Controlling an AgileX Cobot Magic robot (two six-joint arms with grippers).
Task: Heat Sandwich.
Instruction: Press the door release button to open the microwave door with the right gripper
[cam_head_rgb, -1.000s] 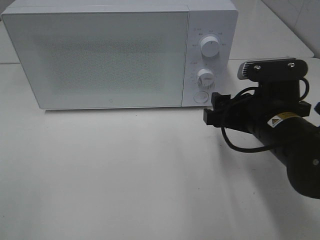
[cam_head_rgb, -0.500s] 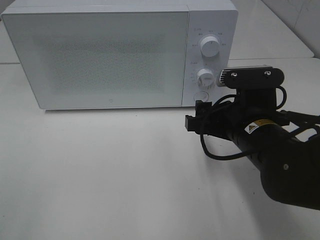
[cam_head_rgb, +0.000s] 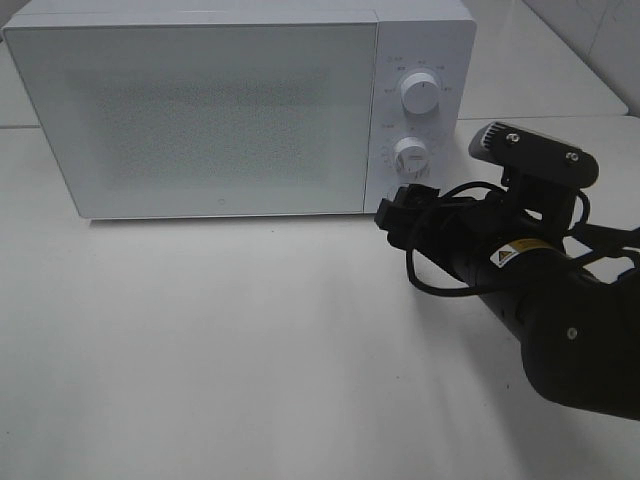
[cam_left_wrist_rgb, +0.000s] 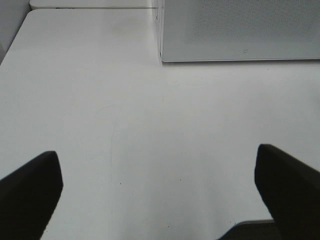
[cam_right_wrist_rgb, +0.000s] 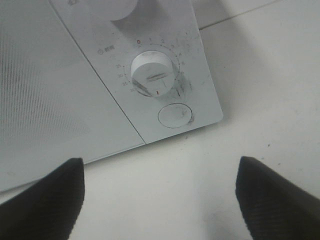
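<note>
The sandwich is out of view. The white microwave (cam_head_rgb: 200, 110) stands at the back of the table with its door shut. My right gripper (cam_head_rgb: 400, 212) is open and empty, just in front of the bottom right corner of the microwave's front. In the right wrist view its dark fingers (cam_right_wrist_rgb: 45, 200) frame the round door button (cam_right_wrist_rgb: 175, 115) below the lower knob (cam_right_wrist_rgb: 152, 75), a short way off. My left gripper (cam_left_wrist_rgb: 160, 195) is open over bare table, with nothing between its fingers (cam_left_wrist_rgb: 30, 192); the exterior view does not show it.
The control panel carries an upper knob (cam_head_rgb: 420, 93) and a lower knob (cam_head_rgb: 411, 155). A lower corner of the microwave (cam_left_wrist_rgb: 235, 30) shows ahead of the left gripper. The white table (cam_head_rgb: 200, 350) spreads in front, and a second table surface (cam_head_rgb: 560, 70) lies behind right.
My right arm has swung left towards the microwave's control panel, and its wrist has rolled. The gripper has come up close to the round button. The left gripper has not changed.
</note>
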